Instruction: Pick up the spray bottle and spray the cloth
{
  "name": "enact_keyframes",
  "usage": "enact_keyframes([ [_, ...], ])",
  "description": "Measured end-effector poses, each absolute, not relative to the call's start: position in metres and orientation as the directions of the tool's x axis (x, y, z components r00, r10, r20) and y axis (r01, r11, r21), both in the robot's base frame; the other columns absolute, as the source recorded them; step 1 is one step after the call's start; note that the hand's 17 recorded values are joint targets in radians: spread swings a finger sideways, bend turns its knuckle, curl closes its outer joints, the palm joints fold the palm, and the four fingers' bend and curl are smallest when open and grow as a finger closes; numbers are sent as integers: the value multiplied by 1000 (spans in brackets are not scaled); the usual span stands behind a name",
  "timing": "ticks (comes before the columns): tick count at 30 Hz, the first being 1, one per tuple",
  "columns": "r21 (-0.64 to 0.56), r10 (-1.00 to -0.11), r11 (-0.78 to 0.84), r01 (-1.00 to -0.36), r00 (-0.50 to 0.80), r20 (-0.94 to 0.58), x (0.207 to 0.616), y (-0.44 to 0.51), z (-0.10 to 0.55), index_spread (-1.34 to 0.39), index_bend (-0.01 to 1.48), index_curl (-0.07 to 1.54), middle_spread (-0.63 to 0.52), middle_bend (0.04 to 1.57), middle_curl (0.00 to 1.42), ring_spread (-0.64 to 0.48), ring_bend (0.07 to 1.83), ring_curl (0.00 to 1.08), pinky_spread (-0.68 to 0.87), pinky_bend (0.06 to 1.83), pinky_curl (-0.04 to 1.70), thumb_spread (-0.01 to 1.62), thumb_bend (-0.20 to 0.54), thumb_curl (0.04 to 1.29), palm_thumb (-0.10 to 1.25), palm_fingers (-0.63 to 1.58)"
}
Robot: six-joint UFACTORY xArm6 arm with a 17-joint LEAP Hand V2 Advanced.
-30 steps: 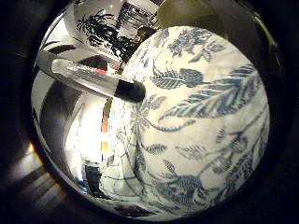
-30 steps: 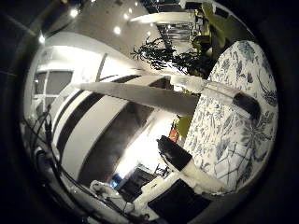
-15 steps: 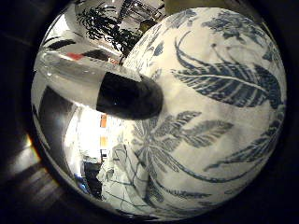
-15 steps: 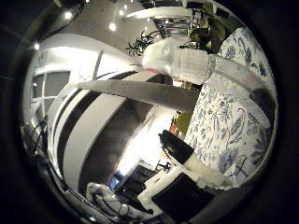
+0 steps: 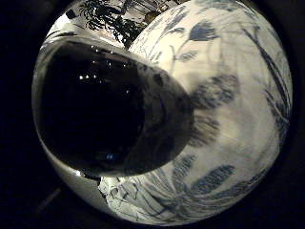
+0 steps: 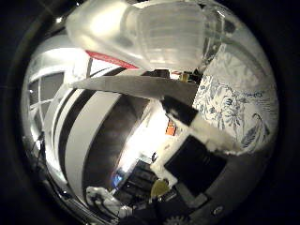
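Observation:
The spray bottle is very close to my palm. Its clear, ribbed body (image 6: pixel 155 37) fills one side of the right thumb side palm view. Its black part (image 5: pixel 105 105) fills much of the right little finger side palm view and casts a shadow. It is over the table covering, which is white with blue leaf prints. The table covering also shows in the right thumb side palm view (image 6: pixel 234 98) beside the bottle. My right hand (image 6: pixel 192 150) shows one white and black finger stretched out beside the bottle, not curled round it.
A dark leafy plant (image 5: pixel 110 11) stands beyond the table covering's far edge. White and dark curved room surfaces (image 6: pixel 84 122) and a long pale beam (image 6: pixel 122 86) lie behind the bottle.
The palm has moved in on the bottle: its black part and clear body have grown from small shapes to filling much of each view. The finger's pose has shifted.

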State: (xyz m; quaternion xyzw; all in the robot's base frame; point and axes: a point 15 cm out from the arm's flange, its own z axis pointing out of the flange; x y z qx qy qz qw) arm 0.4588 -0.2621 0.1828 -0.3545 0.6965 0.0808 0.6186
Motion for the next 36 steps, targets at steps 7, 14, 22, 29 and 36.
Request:
enact_keyframes([
  [7,-301,-355,714,-632,43,-934,484,-232,194,-227,743,581,-99,949,551,-132,1103,472,-295,1008,444,920,-7,478,1007,1423],
  [14,-314,-298,669,-674,144,-944,490,-208,229,-188,1051,686,-87,1214,615,-152,1357,562,-211,1267,637,904,-7,567,1121,1267],
  [22,-355,-314,565,-745,204,-927,476,-185,309,-179,1132,688,-67,1302,598,-149,1435,578,-166,1262,805,919,-11,637,1126,1209],
  [29,-298,-514,244,-923,138,-847,431,-183,379,-181,1153,676,-65,1323,579,-149,1449,575,-156,1197,932,936,-14,672,1113,1202],
  [36,-128,-674,-51,-990,129,-727,378,-152,436,-180,1158,667,-71,1333,569,-149,1450,571,-160,1137,1035,966,-12,693,1100,1204],
])
